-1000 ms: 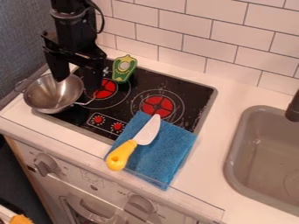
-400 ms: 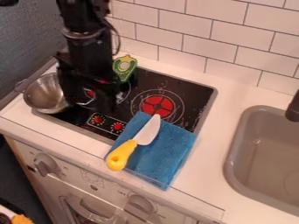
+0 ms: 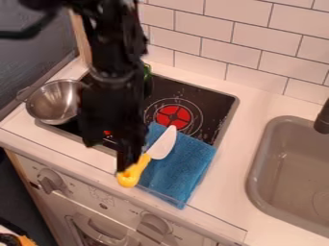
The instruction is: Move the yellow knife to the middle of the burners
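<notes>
On the blue cloth [image 3: 183, 166], a yellow knife [image 3: 163, 145] lies ready beside an open gripper [image 3: 108, 156]

At the near side of the stove [image 3: 204, 99], taking 12 o'clock as the top of the view, the knife lies flat with its blade pointing to 1 o'clock and its yellow handle [image 3: 130, 176] to 7. The gripper hangs to its 9 o'clock, fingers spread apart and holding nothing. One of them overlaps the handle in view; whether it touches cannot be told.

The step in hand looks like lining up for the grasp. A small shift toward 4 o'clock should bring the handle between the fingers; closing across it, near where it meets the blade, would probably balance the knife best. Going too low could pinch the cloth and drag it along, and a careless sideways nudge could roll the knife toward the worktop [image 3: 226, 185] edge.

Once held, it wants a clean lift, then a carry toward 12 o'clock, setting down left of the right-hand red burner [image 3: 173, 116]. The metal pan [image 3: 54, 102] sits at the knife's 10 o'clock, so swinging wide that way is risky. A green object [image 3: 147, 71], partly behind the arm, lies at 12, beyond the target. The sink [image 3: 292, 168] is at 3, out of the way.
</notes>
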You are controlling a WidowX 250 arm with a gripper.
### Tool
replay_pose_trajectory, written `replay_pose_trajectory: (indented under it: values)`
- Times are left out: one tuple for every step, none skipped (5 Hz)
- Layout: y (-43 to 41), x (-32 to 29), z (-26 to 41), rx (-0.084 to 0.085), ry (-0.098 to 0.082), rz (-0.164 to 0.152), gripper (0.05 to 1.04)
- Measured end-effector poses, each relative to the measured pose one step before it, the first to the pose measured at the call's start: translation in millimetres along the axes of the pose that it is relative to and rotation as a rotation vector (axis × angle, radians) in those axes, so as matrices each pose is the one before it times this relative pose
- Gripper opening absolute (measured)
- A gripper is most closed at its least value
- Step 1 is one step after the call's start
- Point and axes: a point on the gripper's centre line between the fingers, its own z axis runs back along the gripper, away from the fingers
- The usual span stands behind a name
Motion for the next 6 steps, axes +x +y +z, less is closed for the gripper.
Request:
replay_pose_trajectory:
  values:
    - [1.26, 5.53, -24.61, 0.0055, 0.0608, 0.044, 1.001]
    - [-1.34, 11.28, -10.74, -0.0237, 0.0003, 0.0514, 1.001]
    - [0.04, 4.42, -2.68, -0.0445, -0.0127, 0.0594, 1.001]
    - [-2.24, 1.26, 0.99, -0.0358, -0.0087, 0.0115, 0.95]
    - [3.54, 0.12, -1.51, 0.0114, -0.0094, -0.0037, 0.663]
    - [4.86, -4.66, 2.46, -0.0034, 0.0011, 0.0213, 0.486]
